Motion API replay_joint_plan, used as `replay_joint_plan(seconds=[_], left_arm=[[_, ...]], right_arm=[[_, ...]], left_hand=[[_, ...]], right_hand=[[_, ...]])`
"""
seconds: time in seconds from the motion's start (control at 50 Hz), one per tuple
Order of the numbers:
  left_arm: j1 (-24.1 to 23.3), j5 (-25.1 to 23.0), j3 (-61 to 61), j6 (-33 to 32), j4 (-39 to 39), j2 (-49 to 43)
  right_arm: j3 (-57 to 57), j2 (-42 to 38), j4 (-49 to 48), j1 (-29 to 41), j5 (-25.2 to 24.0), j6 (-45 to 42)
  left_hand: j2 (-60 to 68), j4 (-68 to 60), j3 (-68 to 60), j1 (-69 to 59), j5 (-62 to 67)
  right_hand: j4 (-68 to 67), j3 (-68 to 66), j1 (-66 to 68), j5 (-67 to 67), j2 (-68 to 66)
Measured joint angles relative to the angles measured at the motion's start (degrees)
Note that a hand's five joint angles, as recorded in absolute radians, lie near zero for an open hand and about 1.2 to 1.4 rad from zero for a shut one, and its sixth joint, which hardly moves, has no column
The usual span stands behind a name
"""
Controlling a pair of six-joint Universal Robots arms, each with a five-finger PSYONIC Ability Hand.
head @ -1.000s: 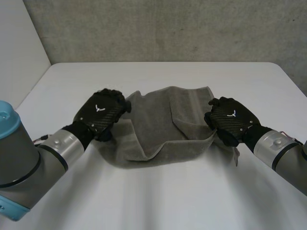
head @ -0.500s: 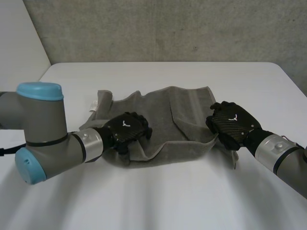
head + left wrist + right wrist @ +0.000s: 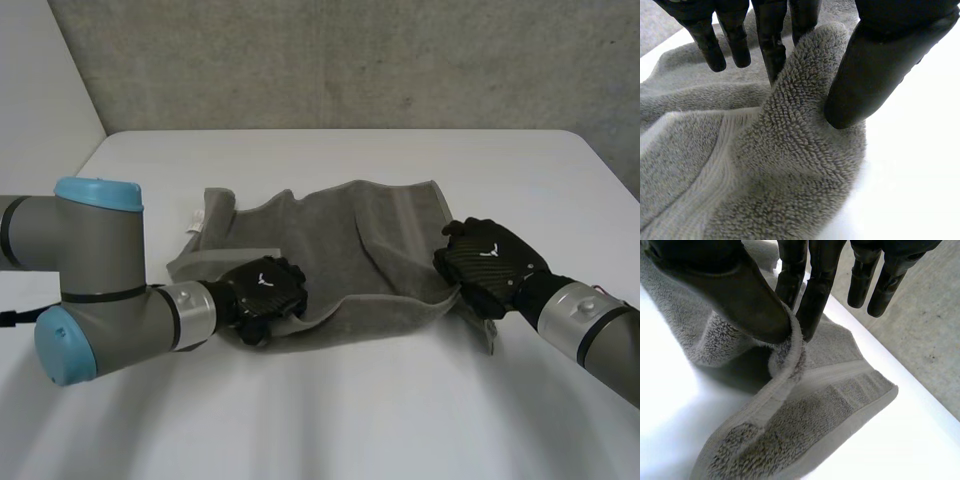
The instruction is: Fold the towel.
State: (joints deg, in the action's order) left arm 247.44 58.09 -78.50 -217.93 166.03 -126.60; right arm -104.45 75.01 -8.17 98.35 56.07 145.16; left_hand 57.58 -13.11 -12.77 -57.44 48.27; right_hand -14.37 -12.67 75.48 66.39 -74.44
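The grey towel point(image 3: 350, 235) lies rumpled in the middle of the white table, its near edge raised in a fold. My left hand point(image 3: 262, 288) is at the near left edge; in the left wrist view its thumb point(image 3: 875, 65) and fingers point(image 3: 774, 47) pinch a ridge of the towel point(image 3: 790, 165) between them. My right hand point(image 3: 490, 262) is at the right edge, held a little off the table. In the right wrist view its thumb point(image 3: 740, 295) and fingers point(image 3: 812, 285) pinch the hem of the towel point(image 3: 805, 430).
A white label point(image 3: 197, 222) sticks out at the towel's far left corner. My left arm's elbow point(image 3: 95, 250) stands bent at the table's left side. A grey wall point(image 3: 350, 60) runs behind the table's point(image 3: 330, 410) far edge.
My left hand left the towel's far left corner, which now lies rumpled, came to the near left edge and closed on a fold. My right hand shifted slightly nearer, still gripping.
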Motion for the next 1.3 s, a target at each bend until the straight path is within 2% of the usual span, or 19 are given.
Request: replay_joint_plan(seconds=[0.18, 0.44, 0.52, 0.6, 0.72, 0.96, 1.3], left_arm=[[0.74, -0.05, -3.87, -0.25, -2.13, 4.56], [4.15, -0.28, -15.34, -0.1, -1.93, 16.17], [4.66, -0.12, -18.5, 0.24, -1.79, 19.78], [4.8, 0.19, -20.84, 0.66, -1.47, 23.31], [4.76, 0.52, -22.82, 2.45, -0.02, 27.23], [5.1, 0.56, -25.69, 6.28, 2.45, 30.45], [9.73, 0.48, -27.54, 6.04, 6.75, 29.7]], right_arm=[[0.56, 0.28, 6.24, -1.08, -0.21, -6.73], [2.45, 1.63, 18.26, -2.96, -0.59, -13.59], [3.75, 2.78, 22.3, -3.53, -0.63, -14.37], [5.4, 3.95, 26.33, -3.8, -0.7, -14.46], [6.69, 6.16, 29.92, -4.01, -0.59, -14.35], [6.02, 8.6, 36.13, -4.67, -0.54, -17.12], [6.96, 7.88, 36.07, -6.61, -0.89, -23.29]], left_hand=[[0.0, 0.0, 0.0, 0.0, 0.01], [0.11, 0.0, 0.0, -0.11, 0.11], [4.17, 0.0, 0.0, -4.36, 4.04], [13.93, 0.0, 0.0, -12.86, 13.62], [17.78, 0.0, 0.0, -14.32, 17.68], [17.78, 0.0, 0.0, -14.33, 17.71], [17.78, 0.0, 0.0, -14.33, 17.97]], right_hand=[[0.0, 0.0, 0.0, 0.0, 0.0], [0.0, 0.0, 0.0, 0.0, 0.0], [0.0, 0.0, 0.0, 0.0, 0.0], [0.0, 0.0, 0.0, 0.0, 0.0], [0.0, 0.0, 0.0, 0.0, 0.0], [0.0, 0.0, 0.0, 0.0, 0.0], [0.0, 0.0, 0.0, 0.0, 0.0]])
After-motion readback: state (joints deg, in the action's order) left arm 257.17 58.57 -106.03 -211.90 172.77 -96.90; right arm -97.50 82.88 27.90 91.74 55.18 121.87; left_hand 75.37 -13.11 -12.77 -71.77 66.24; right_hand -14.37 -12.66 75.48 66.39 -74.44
